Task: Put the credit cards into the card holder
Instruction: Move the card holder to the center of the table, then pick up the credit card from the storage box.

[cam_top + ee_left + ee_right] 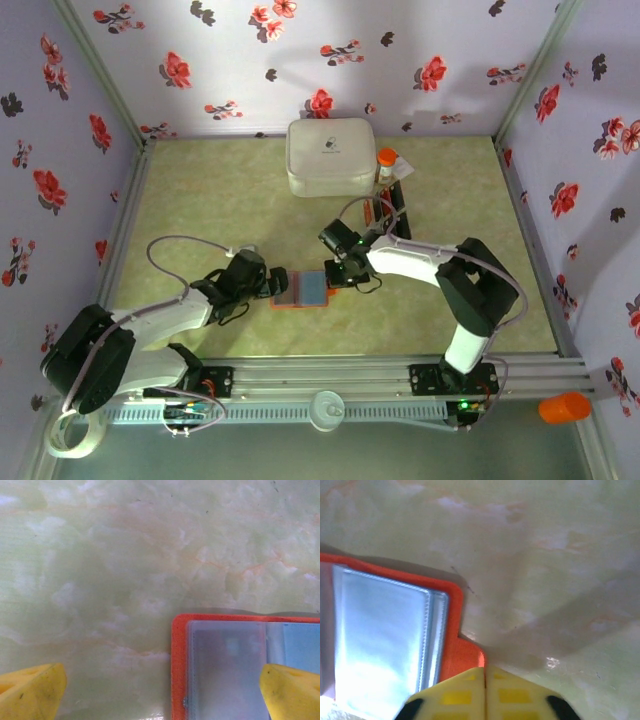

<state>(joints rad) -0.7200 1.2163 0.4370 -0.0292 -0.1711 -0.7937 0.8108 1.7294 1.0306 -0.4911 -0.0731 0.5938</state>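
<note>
- The card holder (300, 290) lies opened flat on the green marbled table (200, 200), in the near middle part, between the two grippers. Its orange border frames a blue-grey inside with clear plastic sleeves.
- The left gripper (270, 287) is low, at the left edge of the card holder. In the left wrist view its jaws stand wide apart and grasp nothing (161, 692). One yellow fingertip (32, 690) is over the bare table, and the other is over the plastic sleeve of the card holder (225, 670).
- The right gripper (337, 277) is at the right edge of the card holder. In the right wrist view its two yellow fingers are pressed together with no gap (485, 680).
- The tips of the right gripper meet just at a small orange corner of the card holder (385, 630). I cannot tell if this orange edge is pinched between them or only lies under them.
- The credit cards (385, 210), seen as small red and dark thin pieces, lie on the table further back. They are behind the right gripper and well apart from the card holder. They are too small to count.
- A white rounded case (330, 157) stands near the back wall, and a small bottle with an orange cap (386, 160) is just beside its right side.
</note>
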